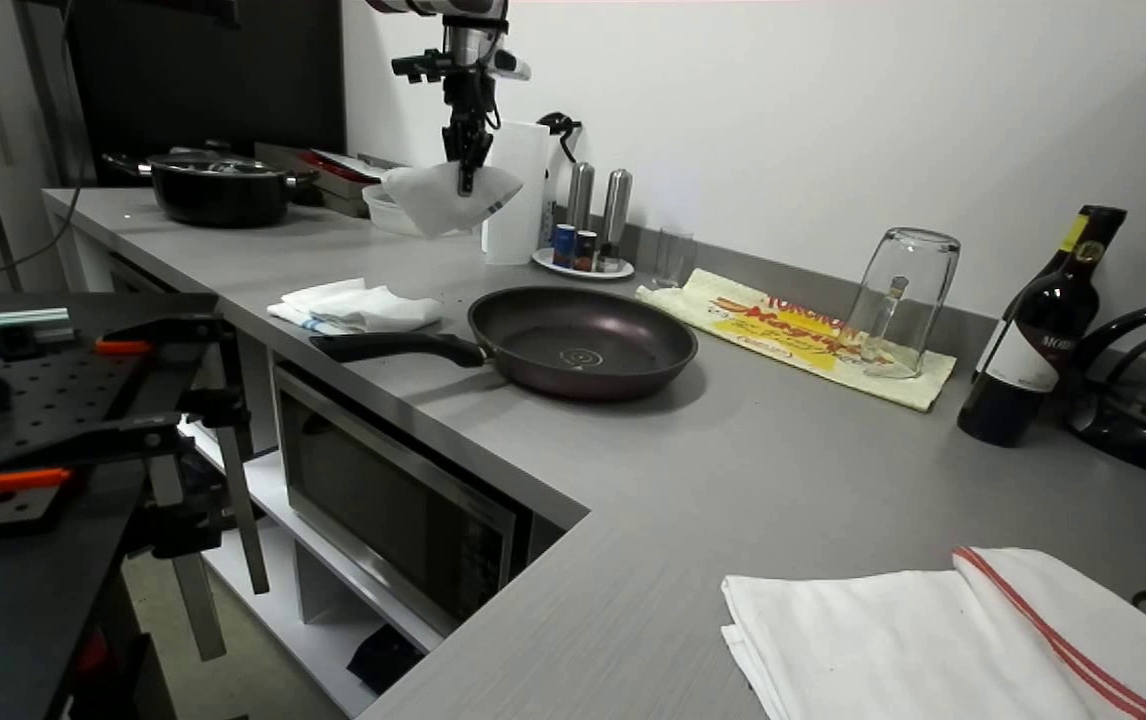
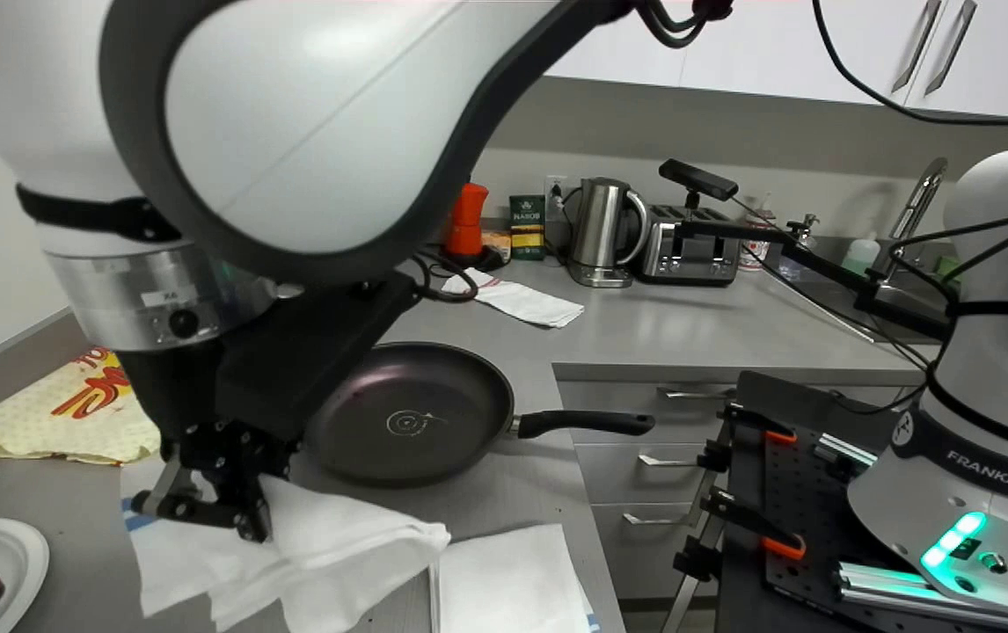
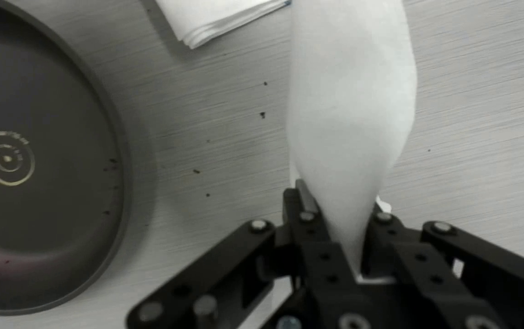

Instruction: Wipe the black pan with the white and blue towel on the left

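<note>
Towel (image 3: 353, 100) pinched; pan handle (image 2: 588, 422) overhangs edge (image 1: 433, 432)

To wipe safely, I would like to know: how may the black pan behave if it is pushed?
The black pan will probably slide rather than roll, since it sits flat on the counter. Its handle reaches past the counter's edge, so a knock there might swing it around.

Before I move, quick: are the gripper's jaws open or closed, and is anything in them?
Gripper: closed, holding a white and blue towel.
</note>
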Tool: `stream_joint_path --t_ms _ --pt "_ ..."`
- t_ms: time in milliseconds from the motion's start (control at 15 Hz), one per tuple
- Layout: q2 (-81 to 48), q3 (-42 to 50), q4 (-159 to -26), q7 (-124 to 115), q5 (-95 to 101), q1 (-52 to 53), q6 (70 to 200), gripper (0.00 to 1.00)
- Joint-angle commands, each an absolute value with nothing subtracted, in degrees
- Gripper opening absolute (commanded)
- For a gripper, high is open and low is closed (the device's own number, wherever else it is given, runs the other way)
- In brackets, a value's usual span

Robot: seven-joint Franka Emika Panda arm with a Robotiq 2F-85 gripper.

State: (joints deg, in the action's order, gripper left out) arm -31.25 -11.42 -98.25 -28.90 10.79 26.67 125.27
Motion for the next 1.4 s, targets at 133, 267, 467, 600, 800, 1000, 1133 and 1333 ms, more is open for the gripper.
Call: stream_joint_path --t_ms 133,267,467,600,800,1000,1133,1333 --pt "-37.68 -11.32 -96.85 -26.31 5.47 26.40 133.02 0.04" --pt "-38.76 -11.07 -97.33 -25.88 4.19 25.98 134.34 0.04" --pt "-39.19 -11.84 -98.41 -24.14 1.25 24.72 133.26 0.43" --pt "-38.62 -12.69 -99.91 -22.26 -1.14 23.90 132.47 0.57" --pt "-36.32 -13.69 -102.59 -20.19 -3.46 23.49 129.71 0.77" --pt "-32.67 -13.90 -105.76 -20.19 -3.87 23.83 126.02 0.98" --pt "-28.84 -13.92 -108.86 -21.59 -3.74 24.22 124.61 1.00" --pt "-22.03 -14.71 -114.50 -22.62 -4.89 24.13 124.06 1.00"
